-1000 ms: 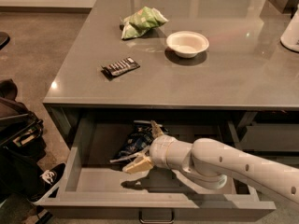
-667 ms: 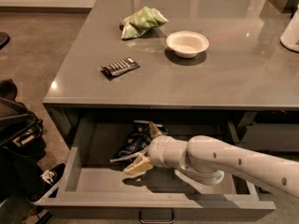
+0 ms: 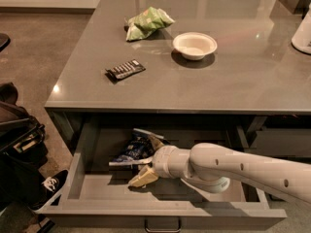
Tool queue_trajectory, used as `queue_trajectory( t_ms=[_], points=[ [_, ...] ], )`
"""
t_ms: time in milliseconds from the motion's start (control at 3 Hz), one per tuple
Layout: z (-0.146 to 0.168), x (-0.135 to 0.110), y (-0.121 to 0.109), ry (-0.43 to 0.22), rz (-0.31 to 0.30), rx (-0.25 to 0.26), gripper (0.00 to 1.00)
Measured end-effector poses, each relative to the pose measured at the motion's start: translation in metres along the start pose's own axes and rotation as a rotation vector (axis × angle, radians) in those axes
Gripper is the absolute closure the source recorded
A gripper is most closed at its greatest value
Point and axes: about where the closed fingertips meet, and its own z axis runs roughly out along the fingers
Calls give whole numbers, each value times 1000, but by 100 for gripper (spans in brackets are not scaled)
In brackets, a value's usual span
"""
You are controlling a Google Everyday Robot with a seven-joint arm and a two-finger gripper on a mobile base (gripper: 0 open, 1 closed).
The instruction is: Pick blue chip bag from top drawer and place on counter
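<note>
The blue chip bag (image 3: 130,151) lies crumpled in the left half of the open top drawer (image 3: 160,211), below the counter (image 3: 252,76). My gripper (image 3: 146,160) reaches into the drawer from the right, right at the bag. It is open, with one pale finger (image 3: 141,179) in front of the bag and the other behind it, the bag's right end between them. The bag rests on the drawer floor.
On the counter lie a green chip bag (image 3: 147,22), a white bowl (image 3: 195,45) and a black candy bar (image 3: 125,70); a white object (image 3: 303,33) stands at the right edge. A dark bag (image 3: 19,149) and a shoe sit on the floor left of the drawer.
My arm has moved slightly down, closer onto the bag. The bag has shifted slightly left.
</note>
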Motion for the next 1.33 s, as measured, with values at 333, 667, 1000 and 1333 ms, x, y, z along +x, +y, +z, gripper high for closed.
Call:
queue_trajectory(
  t_ms=[333,667,1000,1333],
  points=[
    [0,0,0,0,0,0,42],
    [0,0,0,0,0,0,65],
    [0,0,0,0,0,0,88],
    [-12,-4,-3,-22,31,-15,100]
  ],
)
